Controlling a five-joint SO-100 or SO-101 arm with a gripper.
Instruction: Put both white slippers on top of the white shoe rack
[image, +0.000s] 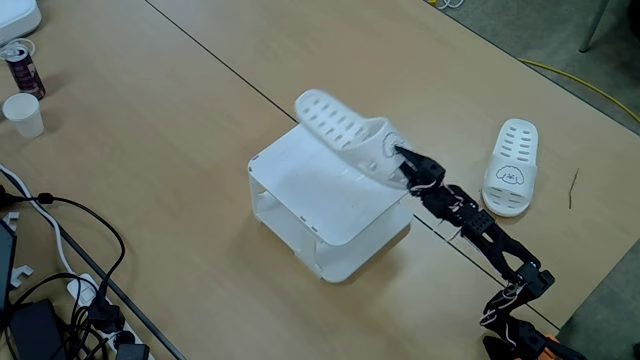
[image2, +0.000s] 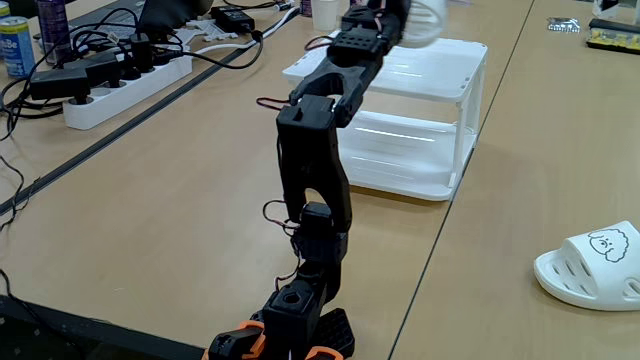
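Here, stage: first slipper (image: 340, 135) over shoe rack (image: 330, 205) top, unreleased.
Gripper (image: 400, 158): clenched on slipper.
Remaining: second slipper (image: 512, 167), near table (image: 180, 130) edge.

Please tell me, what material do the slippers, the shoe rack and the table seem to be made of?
The white slippers look like moulded foam or soft plastic: matte, one-piece, with slotted straps. The white shoe rack seems hard plastic; its top is smooth and its sides look see-through. The table appears to be light wood-grain laminate, though real wood is possible.
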